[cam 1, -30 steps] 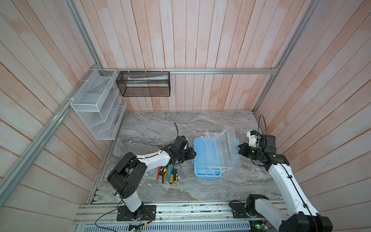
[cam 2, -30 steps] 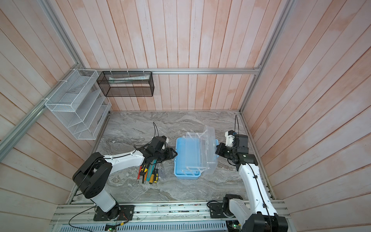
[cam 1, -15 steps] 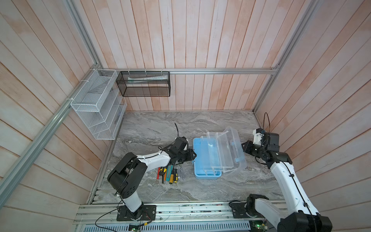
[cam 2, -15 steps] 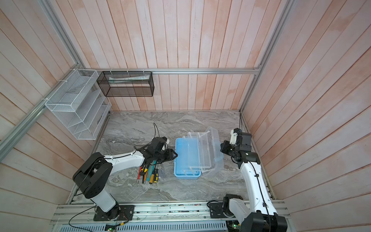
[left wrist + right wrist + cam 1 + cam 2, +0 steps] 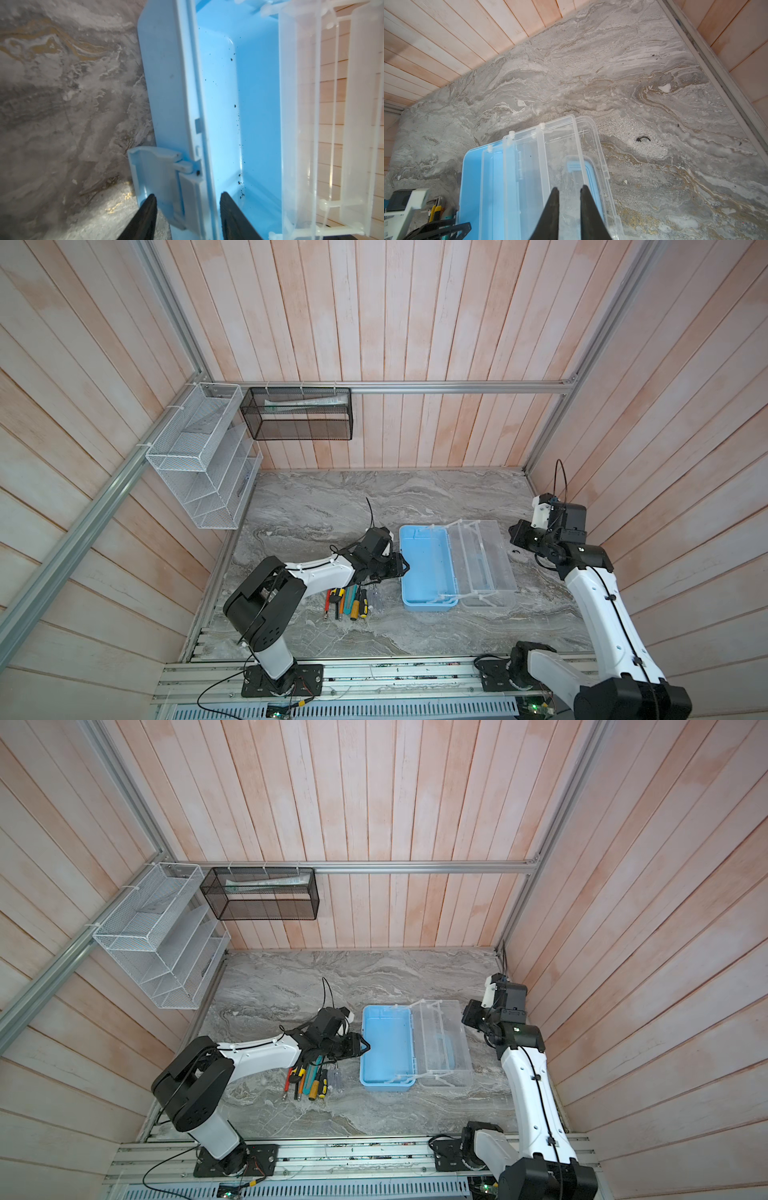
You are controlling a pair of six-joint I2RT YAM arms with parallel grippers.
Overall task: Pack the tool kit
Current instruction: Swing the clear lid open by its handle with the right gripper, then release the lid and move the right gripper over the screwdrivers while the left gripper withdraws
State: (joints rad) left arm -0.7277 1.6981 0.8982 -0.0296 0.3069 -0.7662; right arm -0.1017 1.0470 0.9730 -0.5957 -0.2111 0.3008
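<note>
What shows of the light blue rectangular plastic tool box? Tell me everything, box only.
The light blue rectangular plastic box lies open on the grey marble table, empty but for dark specks. Its clear plastic lid is folded flat beside it, with the blue handle underneath. A clear tray stands out on whitish pivot arms between them. A blue latch is swung outward on one long wall, which the left end effector straddles; whether it presses is unclear.
</note>
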